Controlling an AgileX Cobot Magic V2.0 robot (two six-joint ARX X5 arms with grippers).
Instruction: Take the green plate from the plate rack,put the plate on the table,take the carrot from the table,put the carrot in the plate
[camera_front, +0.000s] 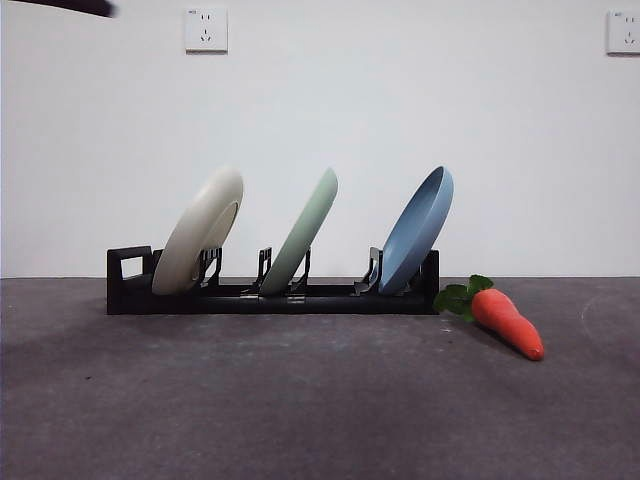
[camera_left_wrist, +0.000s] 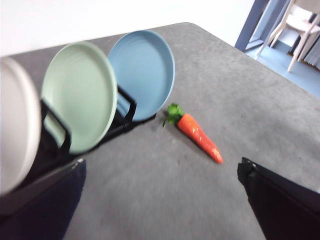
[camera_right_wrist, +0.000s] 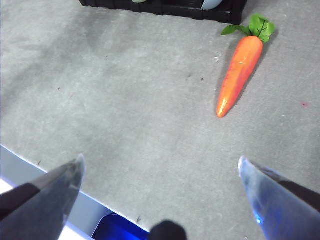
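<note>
Both released grippers (camera_left_wrist: 160, 200) (camera_right_wrist: 160, 195) show in wrist views; front view shows carrot (camera_front: 507, 321) beside plate rack (camera_front: 270, 297).

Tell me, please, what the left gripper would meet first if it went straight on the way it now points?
Probably bare table: the open left gripper aims between the blue plate in the plate rack and the carrot. Depth is unclear.

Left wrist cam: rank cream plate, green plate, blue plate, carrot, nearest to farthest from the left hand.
From the left hand, jaws open, empty:
1. Cream plate, nearest end of the plate rack.
2. Green plate, middle slot.
3. Blue plate, far end slot.
The carrot lies on the table off the rack's far end; against the plates, too close to call.
</note>
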